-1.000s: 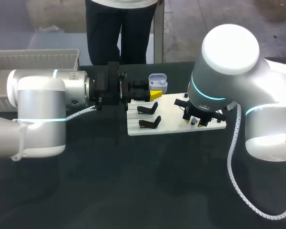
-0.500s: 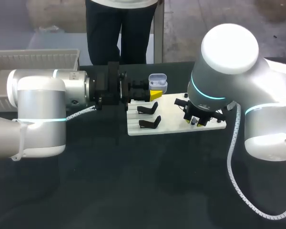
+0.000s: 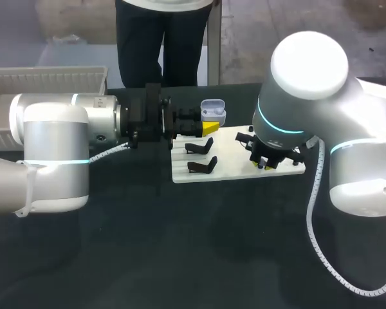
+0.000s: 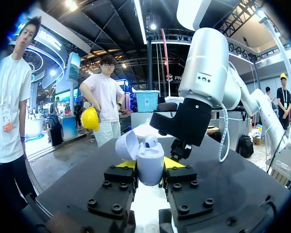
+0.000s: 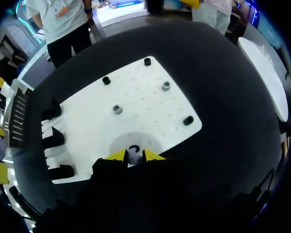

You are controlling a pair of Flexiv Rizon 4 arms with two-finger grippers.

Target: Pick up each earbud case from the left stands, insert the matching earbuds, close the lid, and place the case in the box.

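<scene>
My left gripper (image 3: pixel 208 126) is shut on a white earbud case (image 3: pixel 213 111), held above the back left of the white board (image 3: pixel 235 168). In the left wrist view the case (image 4: pixel 150 164) sits upright between the yellow tips of the left gripper (image 4: pixel 150 167). Its lid (image 4: pixel 126 145) is open and one earbud (image 4: pixel 151 141) shows inside. My right gripper (image 3: pixel 264 161) is low over the board's right part. In the right wrist view its yellow tips (image 5: pixel 134 155) press a small white earbud (image 5: pixel 134 154) from both sides, right on the board (image 5: pixel 136 97).
Black empty stands (image 3: pixel 200 147) (image 3: pixel 202 166) rise along the board's left side. Short black pegs (image 5: pixel 147 61) and grey posts (image 5: pixel 166 86) dot the board ahead of the right gripper. A white crate (image 3: pixel 48 80) sits at the table's back left.
The right gripper's fingers have drawn together around the earbud on the board. The left arm and the case have stayed put.
</scene>
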